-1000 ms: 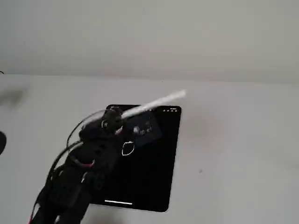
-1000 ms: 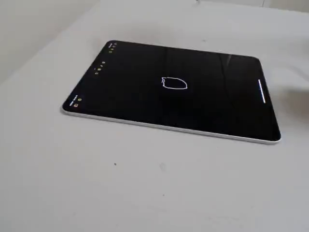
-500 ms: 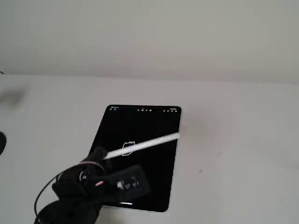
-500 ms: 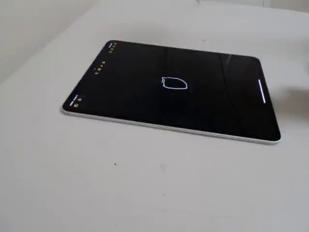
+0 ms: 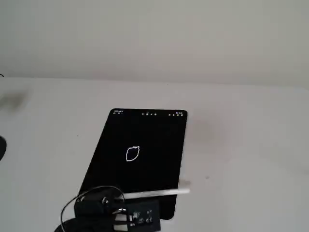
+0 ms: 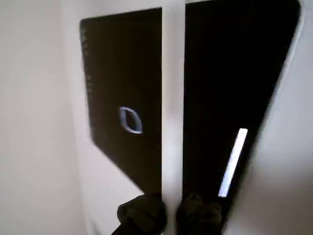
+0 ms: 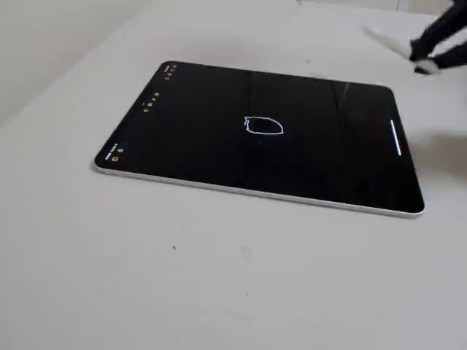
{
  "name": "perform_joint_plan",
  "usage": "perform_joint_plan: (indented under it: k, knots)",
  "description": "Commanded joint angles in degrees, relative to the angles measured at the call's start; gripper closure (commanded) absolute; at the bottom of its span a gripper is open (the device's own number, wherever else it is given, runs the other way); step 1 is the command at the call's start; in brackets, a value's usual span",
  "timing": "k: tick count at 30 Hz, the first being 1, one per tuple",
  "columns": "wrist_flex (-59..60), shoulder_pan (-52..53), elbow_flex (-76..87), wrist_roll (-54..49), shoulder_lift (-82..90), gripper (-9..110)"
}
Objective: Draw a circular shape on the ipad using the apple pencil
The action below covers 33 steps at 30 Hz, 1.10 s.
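The ipad (image 5: 149, 133) lies flat on the white table with its black screen up; it also shows in the wrist view (image 6: 220, 73) and in a fixed view (image 7: 204, 146). The circular shape (image 5: 133, 153) is a small white outline near the screen's middle, seen in the wrist view (image 6: 131, 120) and a fixed view (image 7: 263, 125) too. My gripper (image 5: 120, 199) is shut on the apple pencil (image 5: 159, 193), held level above the tablet's near end, away from the outline. In the wrist view the pencil (image 6: 173, 98) runs up from between the fingers (image 6: 142, 213). The gripper (image 7: 427, 55) and blurred pencil (image 7: 383, 38) show at top right.
A black cable (image 5: 67, 208) loops beside the arm at the bottom left. A dark object (image 5: 1, 147) sits at the left edge. A white streak on the screen (image 6: 234, 161) is the ipad's home bar. A pale wall stands behind the table.
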Motion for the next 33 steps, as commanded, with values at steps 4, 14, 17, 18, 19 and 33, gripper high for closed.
perform_joint_plan:
  k: [4,14,17,18,19,33]
  knots:
    - [3.52,1.23,3.43,0.35,0.62,101]
    - [5.27,1.67,5.8,0.44,0.62,101]
    - [5.36,2.46,5.98,0.62,0.62,101]
    - [5.36,2.46,5.98,0.62,0.62,101]
    - [5.36,2.46,5.98,0.62,0.62,101]
    - [5.36,4.13,5.98,1.49,0.62,101]
